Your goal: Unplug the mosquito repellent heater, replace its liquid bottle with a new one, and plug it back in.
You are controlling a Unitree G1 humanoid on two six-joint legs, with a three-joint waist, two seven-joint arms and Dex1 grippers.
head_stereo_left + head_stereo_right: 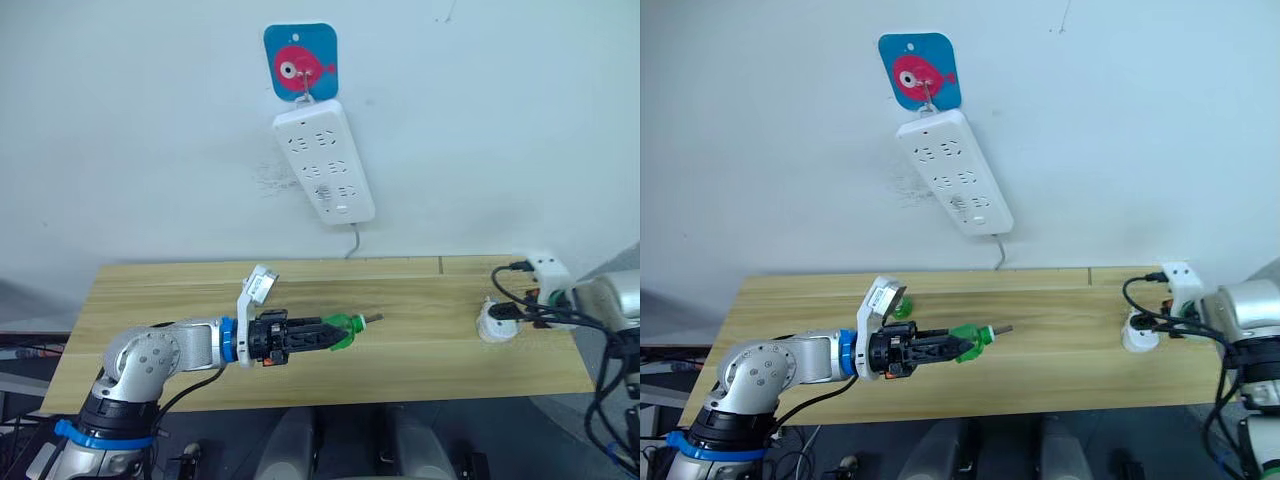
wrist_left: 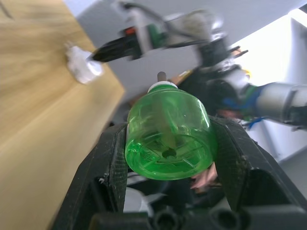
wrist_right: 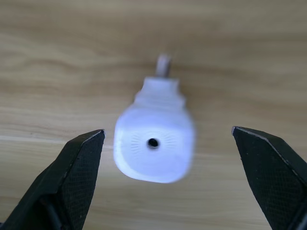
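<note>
Green bottle with its wick sticking out is pinched in the left claw over the middle of the tabletop. So the heater is unplugged, lying far right between the spread fingers of the right claw. I'd guess swapping and replugging into the power strip remain.

Silver-grey left arm, blue joint rings, black two-fingered left claw, loose black cables
</note>
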